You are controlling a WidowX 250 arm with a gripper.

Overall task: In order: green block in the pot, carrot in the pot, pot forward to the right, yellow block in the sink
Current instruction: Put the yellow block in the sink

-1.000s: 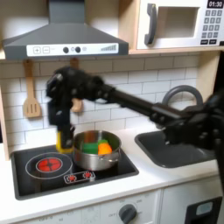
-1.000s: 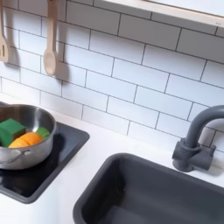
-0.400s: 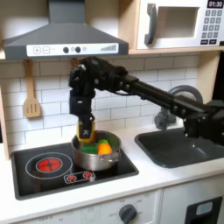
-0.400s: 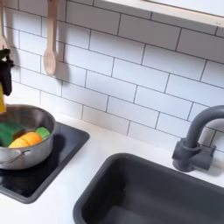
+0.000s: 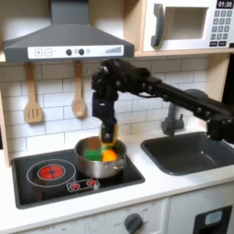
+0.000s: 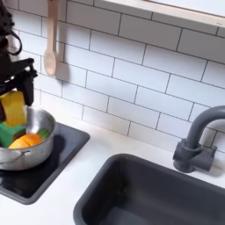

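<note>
Overhead, in the first exterior view, the microwave (image 5: 187,25) display read "01:30". The gripper (image 5: 109,133) hung from the black arm, clamped on the yellow block (image 5: 110,134), directly above the pot (image 5: 99,157) on the black stovetop (image 5: 55,174); the sink (image 5: 187,154) lay well to the first exterior view's right of it.

In the second exterior view, white tile backed a white counter (image 6: 92,160). The gripper (image 6: 13,98) held the yellow block (image 6: 13,107) just over the pot (image 6: 35,151), with the green block (image 6: 10,133) and carrot (image 6: 27,141) inside below it.
</note>
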